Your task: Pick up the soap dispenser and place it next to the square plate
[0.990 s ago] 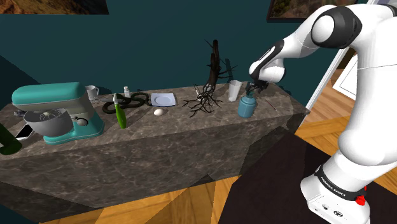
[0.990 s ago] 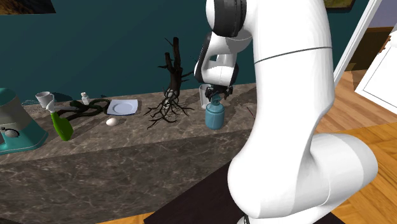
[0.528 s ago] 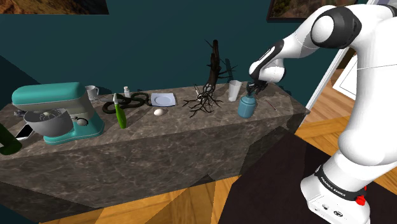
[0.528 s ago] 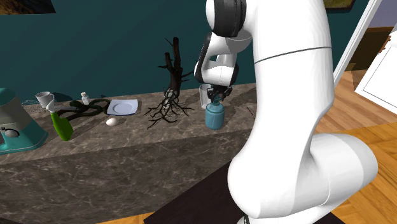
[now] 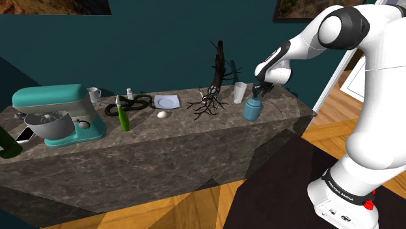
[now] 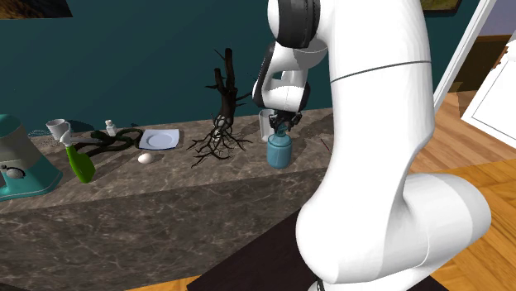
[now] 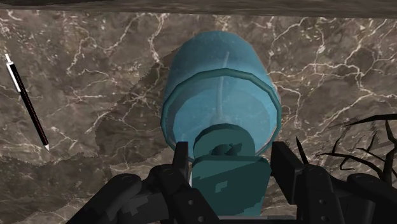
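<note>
Shoulder view: teal soap dispenser (image 5: 252, 109) stands upright on the marble counter (image 5: 162, 153), near its right end, just beside a clear glass (image 5: 240, 92). Black gripper (image 5: 260, 93) sits at the dispenser's top. Square plate (image 5: 167, 101) lies well apart to the left, past a bare branch ornament (image 5: 211, 91).

Second exterior view: gripper (image 6: 282, 124) directly above the dispenser (image 6: 279, 150).

Wrist view: fingers (image 7: 182, 162) clenched on the dispenser's pump head, one on each side. Black pen (image 7: 27, 102) lies on the marble nearby.
</note>
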Available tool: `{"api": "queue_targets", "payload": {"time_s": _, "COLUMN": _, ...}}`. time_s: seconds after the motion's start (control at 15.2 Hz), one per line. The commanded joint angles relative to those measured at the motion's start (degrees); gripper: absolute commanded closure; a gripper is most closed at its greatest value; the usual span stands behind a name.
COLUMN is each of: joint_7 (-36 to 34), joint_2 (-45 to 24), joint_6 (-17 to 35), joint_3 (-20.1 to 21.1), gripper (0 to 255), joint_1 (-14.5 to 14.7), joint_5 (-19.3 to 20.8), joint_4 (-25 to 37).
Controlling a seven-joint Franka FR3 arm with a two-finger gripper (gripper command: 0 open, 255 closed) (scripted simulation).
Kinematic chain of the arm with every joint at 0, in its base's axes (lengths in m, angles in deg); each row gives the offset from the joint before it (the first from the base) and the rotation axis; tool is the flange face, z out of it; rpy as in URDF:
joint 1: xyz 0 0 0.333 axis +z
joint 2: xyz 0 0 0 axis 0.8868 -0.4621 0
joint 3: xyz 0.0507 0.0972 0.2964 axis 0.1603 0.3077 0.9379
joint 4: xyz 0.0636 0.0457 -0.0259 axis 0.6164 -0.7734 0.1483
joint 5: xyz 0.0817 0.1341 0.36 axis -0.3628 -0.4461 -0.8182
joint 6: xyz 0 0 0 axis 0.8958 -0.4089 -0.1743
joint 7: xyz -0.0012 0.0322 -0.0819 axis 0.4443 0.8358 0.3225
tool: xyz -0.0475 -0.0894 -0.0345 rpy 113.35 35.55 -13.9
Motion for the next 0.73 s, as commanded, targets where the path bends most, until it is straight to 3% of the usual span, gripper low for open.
{"api": "queue_targets", "payload": {"time_s": 0.0, "joint_7": -0.2, "joint_2": 0.6, "joint_6": -0.5, "joint_3": -0.3, "gripper": 255, "joint_1": 0.2, "joint_5": 0.2, "joint_4": -0.2}}
{"api": "queue_targets", "payload": {"time_s": 0.66, "joint_7": -2.8, "joint_2": 6.7, "joint_6": -6.0, "joint_3": -3.3, "gripper": 255, "joint_1": 2.5, "joint_5": 3.1, "joint_4": -0.8}}
